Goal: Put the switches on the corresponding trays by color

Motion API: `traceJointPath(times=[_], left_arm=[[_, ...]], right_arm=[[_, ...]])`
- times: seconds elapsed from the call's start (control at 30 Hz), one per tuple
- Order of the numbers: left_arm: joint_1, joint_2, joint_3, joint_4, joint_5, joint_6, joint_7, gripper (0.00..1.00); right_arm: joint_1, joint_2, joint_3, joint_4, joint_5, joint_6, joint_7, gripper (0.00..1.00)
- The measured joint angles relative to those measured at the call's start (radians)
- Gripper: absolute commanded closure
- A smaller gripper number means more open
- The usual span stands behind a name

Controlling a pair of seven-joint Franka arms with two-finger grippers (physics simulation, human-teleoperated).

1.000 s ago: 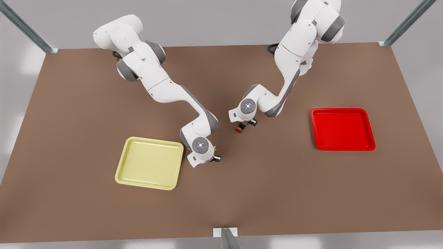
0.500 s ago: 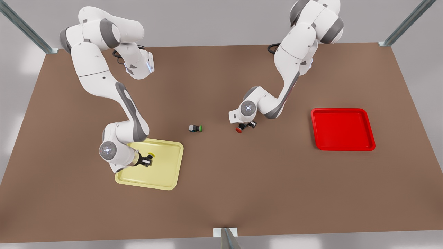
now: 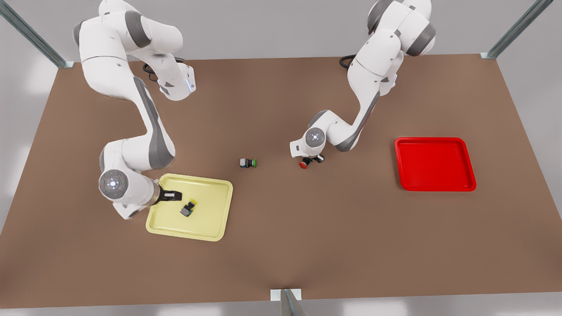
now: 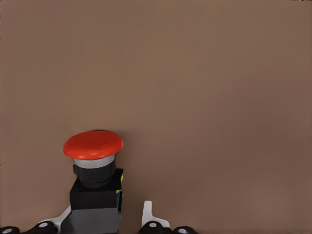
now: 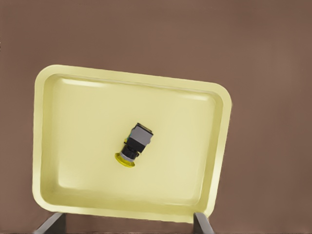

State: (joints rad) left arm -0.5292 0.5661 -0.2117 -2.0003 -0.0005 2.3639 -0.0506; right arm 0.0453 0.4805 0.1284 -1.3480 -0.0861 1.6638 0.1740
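Yellow switch lies in yellow tray below open right gripper; left gripper, around red switch, must reach red tray

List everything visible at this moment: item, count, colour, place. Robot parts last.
Yellow switch: one, yellow cap, grey-black body, lying on its side in the yellow tray.
Red switch: one, red cap, between the left gripper's fingers, mid-table.
Green switch: one, green cap, on the table between the two arms.
Yellow tray: one, pale yellow, front view's left.
Red tray: one, bright red, front view's right.
Table: one, brown.
Left gripper: partly open around the red switch.
Right gripper: open, over the yellow tray's edge.
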Motion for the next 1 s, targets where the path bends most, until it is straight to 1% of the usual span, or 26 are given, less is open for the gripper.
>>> traceJointPath(times=[0.03, 0.07, 0.1, 0.13, 0.17, 0.73, 0.93, 1.0], left_arm=[[0.0, 0.0, 0.0, 0.0, 0.0, 0.0, 0.0, 0.4], [0.0, 0.0, 0.0, 0.0, 0.001, 0.0, 0.0, 0.4], [0.0, 0.0, 0.0, 0.0, 0.001, 0.0, 0.0, 0.4], [0.0, 0.0, 0.0, 0.0, 0.001, 0.0, 0.0, 0.4], [0.0, 0.0, 0.0, 0.0, 0.001, 0.0, 0.0, 0.4], [0.002, -0.002, 0.0, 0.003, 0.0, 0.0, -0.002, 0.42], [0.002, -0.009, 0.0, 0.008, -0.001, -0.003, -0.002, 0.45], [0.002, -0.009, 0.0, 0.008, -0.001, -0.005, -0.003, 0.48]], right_arm=[[-0.045, -0.015, -0.002, 0.088, -0.001, -0.105, -0.031, 0.0], [-0.053, -0.085, -0.001, 0.075, -0.014, -0.107, -0.057, 0.0], [-0.084, -0.178, 0.003, 0.015, -0.011, -0.101, -0.062, 0.0], [-0.109, -0.238, 0.009, -0.003, -0.004, -0.112, -0.063, 0.0], [-0.106, -0.297, 0.011, -0.067, -0.003, -0.101, -0.059, 0.0], [-0.087, -0.276, 0.011, -0.067, -0.02, -0.131, -0.044, 0.0], [-0.087, -0.276, 0.011, -0.066, -0.02, -0.128, -0.044, 0.0], [-0.087, -0.276, 0.011, -0.066, -0.02, -0.128, -0.044, 0.0]])
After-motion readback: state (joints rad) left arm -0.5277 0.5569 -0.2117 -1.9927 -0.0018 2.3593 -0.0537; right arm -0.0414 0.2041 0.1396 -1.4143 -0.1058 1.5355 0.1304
